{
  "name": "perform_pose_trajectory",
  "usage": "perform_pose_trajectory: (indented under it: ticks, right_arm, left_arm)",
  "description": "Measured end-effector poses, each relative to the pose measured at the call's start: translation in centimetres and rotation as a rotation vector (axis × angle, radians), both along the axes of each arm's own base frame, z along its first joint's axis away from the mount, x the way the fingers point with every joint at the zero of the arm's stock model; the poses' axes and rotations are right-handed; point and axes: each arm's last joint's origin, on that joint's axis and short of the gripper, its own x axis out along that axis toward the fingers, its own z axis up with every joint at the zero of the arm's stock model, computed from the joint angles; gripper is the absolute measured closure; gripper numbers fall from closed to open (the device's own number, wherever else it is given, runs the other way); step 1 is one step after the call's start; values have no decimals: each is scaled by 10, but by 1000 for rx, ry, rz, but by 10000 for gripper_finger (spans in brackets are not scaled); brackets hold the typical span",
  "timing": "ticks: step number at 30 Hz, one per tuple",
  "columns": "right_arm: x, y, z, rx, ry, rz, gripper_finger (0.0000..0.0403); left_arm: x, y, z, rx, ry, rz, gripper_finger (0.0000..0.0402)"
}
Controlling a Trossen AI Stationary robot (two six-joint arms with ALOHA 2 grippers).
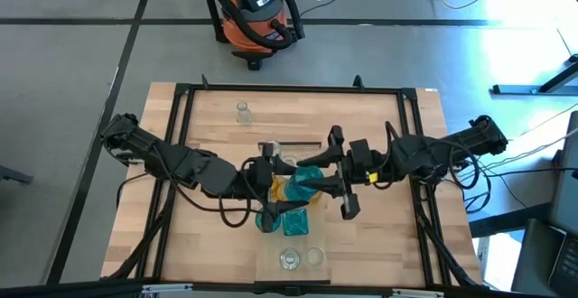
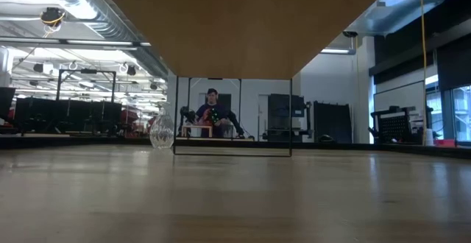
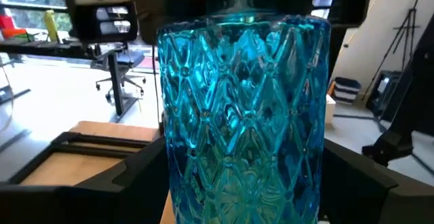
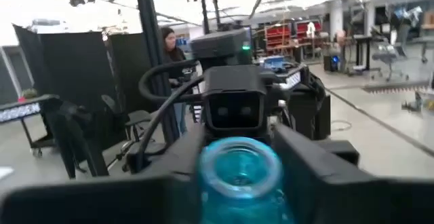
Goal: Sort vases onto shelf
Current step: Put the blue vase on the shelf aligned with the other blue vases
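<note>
Both arms meet over the shelf (image 1: 312, 153), a pale plank running from the near edge to a black bar; its underside (image 2: 243, 22) fills the top of the low view. A teal vase (image 1: 307, 179) with a diamond pattern stands upright between the grippers. My left gripper (image 1: 274, 188) is shut on its body (image 3: 244, 115). My right gripper (image 1: 321, 185) is shut on its neck. Close by on the shelf stand an amber vase (image 1: 282, 190), more teal vases (image 1: 296, 222) and two clear ones (image 1: 289, 259). My left gripper (image 3: 244, 176) comes level from the table's left, with one finger (image 3: 115, 173) on each side of the teal vase's wide body (image 3: 176, 163). Whether the vase's base rests on the shelf is hidden. My right gripper (image 4: 239, 190) comes level from the table's right and pinches the vase just below its mouth (image 4: 239, 166), a finger (image 4: 308, 176) on either side of the neck. The vase stays upright.
One clear vase (image 1: 242, 111) stands alone on the far left part of the tabletop (image 2: 162, 131). A black frame (image 1: 181, 135) rings the table. A vacuum cleaner (image 1: 253, 13) sits on the floor beyond it. A person (image 4: 173, 54) stands in the room behind.
</note>
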Motion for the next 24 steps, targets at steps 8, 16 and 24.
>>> perform_pose_trajectory:
  ticks: [8,16,24]
  right_arm:
    - [0,1,1,-40,-15,-12,322]
    - [0,-1,1,-28,-18,-39,322]
    - [3,-2,-9,-10,61,-111,322]
  left_arm:
    - [1,2,1,-7,-8,2,112]
    - [0,4,2,3,-22,102,83]
    - [-3,5,15,-35,-116,171,36]
